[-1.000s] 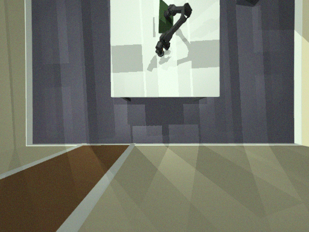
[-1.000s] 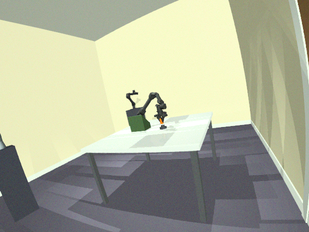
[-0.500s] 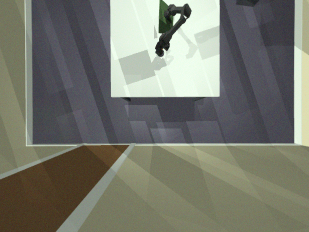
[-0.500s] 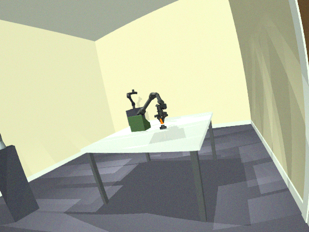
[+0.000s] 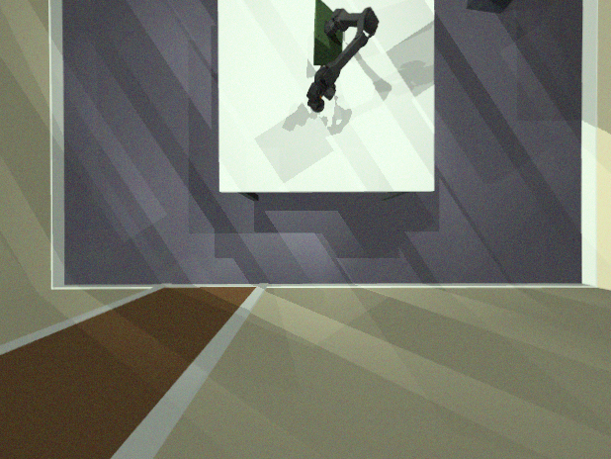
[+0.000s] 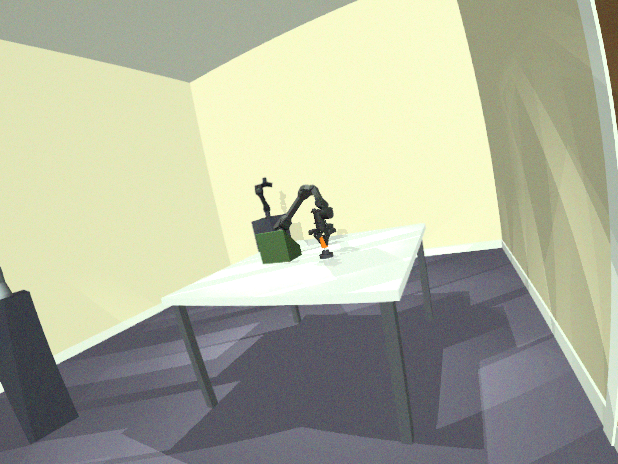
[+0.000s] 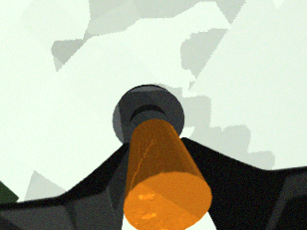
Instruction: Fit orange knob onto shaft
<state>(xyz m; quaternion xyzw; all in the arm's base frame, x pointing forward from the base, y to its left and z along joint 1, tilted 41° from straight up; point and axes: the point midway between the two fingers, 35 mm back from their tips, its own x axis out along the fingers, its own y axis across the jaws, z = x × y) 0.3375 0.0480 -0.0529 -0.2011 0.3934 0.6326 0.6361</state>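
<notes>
My gripper [image 6: 324, 244] [image 7: 155, 144] is shut on the orange knob [image 6: 323, 241] [image 7: 166, 200], with one finger on each side of it. The knob leans a little in the exterior view. The dark round pedestal [image 6: 326, 255] [image 7: 171, 103] stands on the table directly below. In the wrist view the knob's lower end overlaps the near part of the pedestal's middle, where a darker curved band shows. The silver shaft and the knob's hole are hidden. I cannot tell whether knob and shaft touch, or how their flat sides line up.
A green block [image 5: 327, 46] [image 6: 274, 247] stands on the white table [image 5: 395, 168] [image 6: 360, 285], beside the arm's base. Behind it in the exterior view is a dark box [image 6: 265, 225] with a second, thin dark arm-like shape [image 6: 265, 200]. Patchy shadows cross the table.
</notes>
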